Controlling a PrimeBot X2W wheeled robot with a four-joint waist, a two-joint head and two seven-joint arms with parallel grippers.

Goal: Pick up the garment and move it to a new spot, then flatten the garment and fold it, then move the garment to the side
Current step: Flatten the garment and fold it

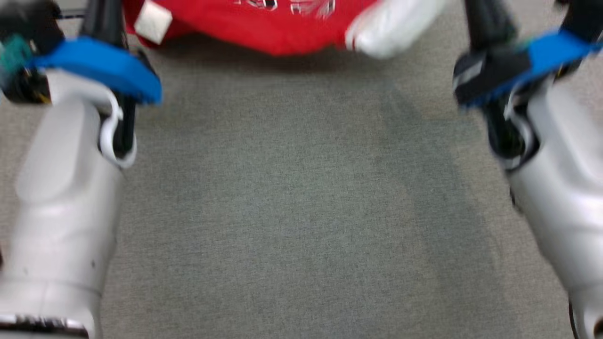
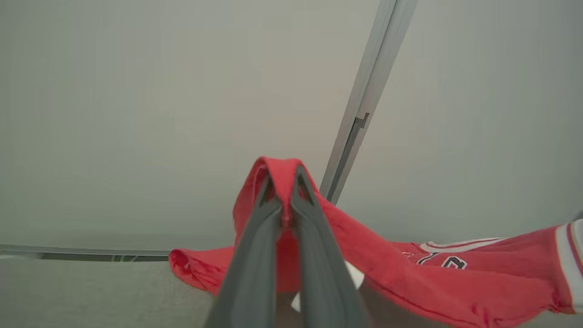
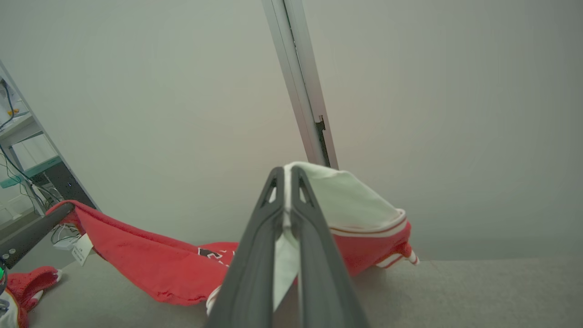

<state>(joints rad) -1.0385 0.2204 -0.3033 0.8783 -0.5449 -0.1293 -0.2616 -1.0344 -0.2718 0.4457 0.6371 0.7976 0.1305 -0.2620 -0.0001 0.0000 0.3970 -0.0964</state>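
Plainly, both claws have cloth in them. In the left wrist view the left gripper (image 2: 283, 175) has its two dark fingers pressed together on a peaked fold of the red garment (image 2: 410, 278). The cloth pokes up between the tips at twelve o'clock and falls away towards four o'clock, where dark and white lettering (image 2: 448, 261) and a white-striped cuff (image 2: 567, 264) show.

In the right wrist view the right gripper (image 3: 286, 172) is likewise pinched narrow, on the white sleeve (image 3: 350, 200) of the same garment. A white edge runs down between the fingers. The red body sags off towards eight o'clock, with a white tag (image 3: 82, 249) hanging near nine o'clock.

From the head, the garment hangs at twelve o'clock, strung between the two arms, its red belly drooping in the middle. The tag sits at eleven o'clock and the white sleeve at one o'clock. The pale left forearm (image 1: 61, 212) stands at eight o'clock and the right forearm (image 1: 565, 212) at four o'clock, each with a blue band (image 1: 99, 66) at the wrist. Below lies a grey woven surface (image 1: 301, 212).

That head view is smeared, so it does not settle whether the hem touches. In the wrist views the lower edge seems to rest on the grey surface. Behind the fingertips stands a pale wall (image 3: 455, 114) with a metal rail (image 3: 298, 82) coming down from twelve o'clock.
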